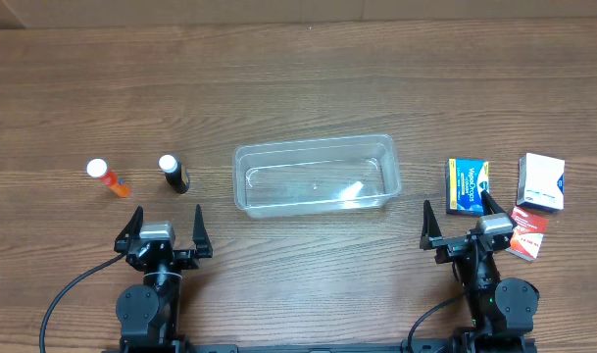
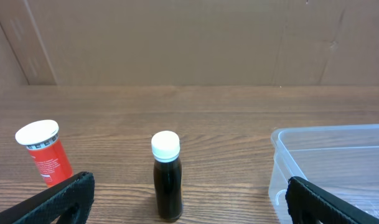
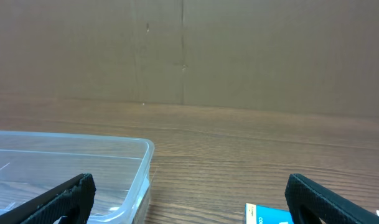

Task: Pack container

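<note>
Container [image 1: 243, 182] is clear, rounded, rimmed (upright); left hand [image 1: 167, 214] and right hand [image 1: 456, 209] gape wide

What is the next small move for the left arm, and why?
Probably advance the left gripper toward the dark bottle with the white cap. The bottle stands upright just ahead of the open jaws, nearly centred in the left wrist view. The container beside it looks empty, so packing has not begun.
</note>
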